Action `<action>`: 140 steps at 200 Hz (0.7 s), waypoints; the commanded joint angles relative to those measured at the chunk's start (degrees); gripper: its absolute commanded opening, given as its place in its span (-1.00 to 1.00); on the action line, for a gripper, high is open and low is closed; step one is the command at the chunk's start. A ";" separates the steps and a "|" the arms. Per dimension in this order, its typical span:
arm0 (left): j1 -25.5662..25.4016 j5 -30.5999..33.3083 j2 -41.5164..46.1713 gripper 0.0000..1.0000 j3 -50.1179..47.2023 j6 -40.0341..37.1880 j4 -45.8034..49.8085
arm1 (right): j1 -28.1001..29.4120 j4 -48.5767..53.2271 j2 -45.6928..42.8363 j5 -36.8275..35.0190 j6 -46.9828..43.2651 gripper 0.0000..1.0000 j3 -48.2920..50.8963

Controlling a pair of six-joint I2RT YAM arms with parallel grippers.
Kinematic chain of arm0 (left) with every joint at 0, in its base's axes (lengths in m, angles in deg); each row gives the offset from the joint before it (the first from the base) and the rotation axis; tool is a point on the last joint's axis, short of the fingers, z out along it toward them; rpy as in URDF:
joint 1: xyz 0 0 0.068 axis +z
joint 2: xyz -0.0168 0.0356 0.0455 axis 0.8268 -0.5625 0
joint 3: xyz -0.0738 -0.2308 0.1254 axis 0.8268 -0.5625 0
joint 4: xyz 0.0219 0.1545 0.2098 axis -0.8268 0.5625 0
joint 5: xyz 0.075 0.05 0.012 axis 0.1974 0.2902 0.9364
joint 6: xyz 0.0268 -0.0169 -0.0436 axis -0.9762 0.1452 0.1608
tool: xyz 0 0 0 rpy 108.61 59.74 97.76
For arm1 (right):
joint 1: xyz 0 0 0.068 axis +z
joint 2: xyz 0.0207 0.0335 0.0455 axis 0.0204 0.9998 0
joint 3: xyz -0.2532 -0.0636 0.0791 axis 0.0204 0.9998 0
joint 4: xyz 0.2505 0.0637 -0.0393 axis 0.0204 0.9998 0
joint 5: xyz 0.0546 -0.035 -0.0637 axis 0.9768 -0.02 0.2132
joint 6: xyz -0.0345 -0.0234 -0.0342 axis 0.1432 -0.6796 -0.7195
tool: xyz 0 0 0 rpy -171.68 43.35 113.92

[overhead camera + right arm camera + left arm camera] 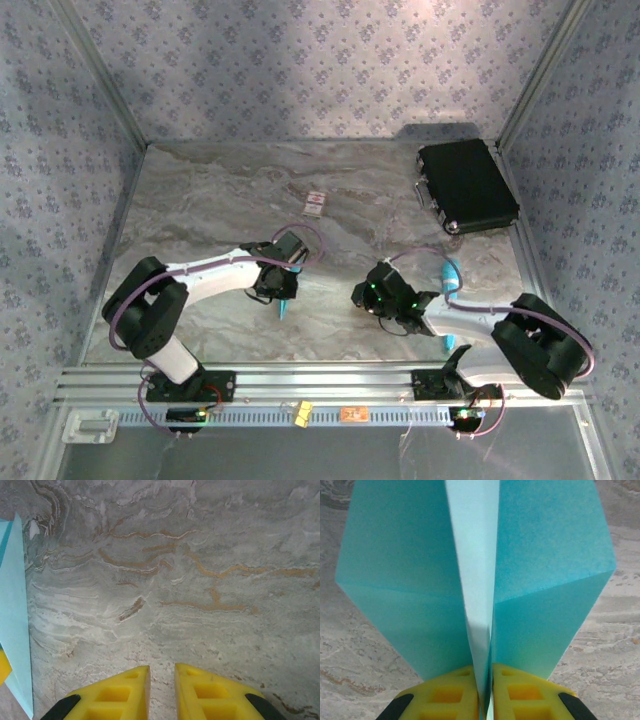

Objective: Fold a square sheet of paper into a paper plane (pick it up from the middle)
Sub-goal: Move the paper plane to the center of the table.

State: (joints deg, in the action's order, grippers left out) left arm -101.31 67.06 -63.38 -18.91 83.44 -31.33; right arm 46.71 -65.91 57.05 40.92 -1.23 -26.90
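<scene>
The paper plane [545, 555] runs lengthwise straight from left pincer [483, 680].

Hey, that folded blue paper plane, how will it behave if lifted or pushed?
The paper plane looks thin, so probably light and floppy at its splayed wings. The sharp creases likely stiffen it along the middle. Held only at its centre fold by the left pincer, it may bend if pushed.

The left arm [205, 268] and right arm [480, 315] pair black joint housings with white links, lilac cables looping alongside. The left tool [484, 675] and right tool [161, 672] carry yellow fingers with square recesses and black outer corners.
</scene>
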 commanded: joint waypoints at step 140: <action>-1.67 2.20 -7.66 -0.62 3.96 2.14 3.03 | 0.76 -0.94 1.07 0.48 -0.03 -0.59 -2.18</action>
State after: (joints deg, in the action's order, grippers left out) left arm -101.92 68.00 -68.10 -15.96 84.10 -30.59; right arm 46.99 -67.22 59.50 41.91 -1.26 -28.43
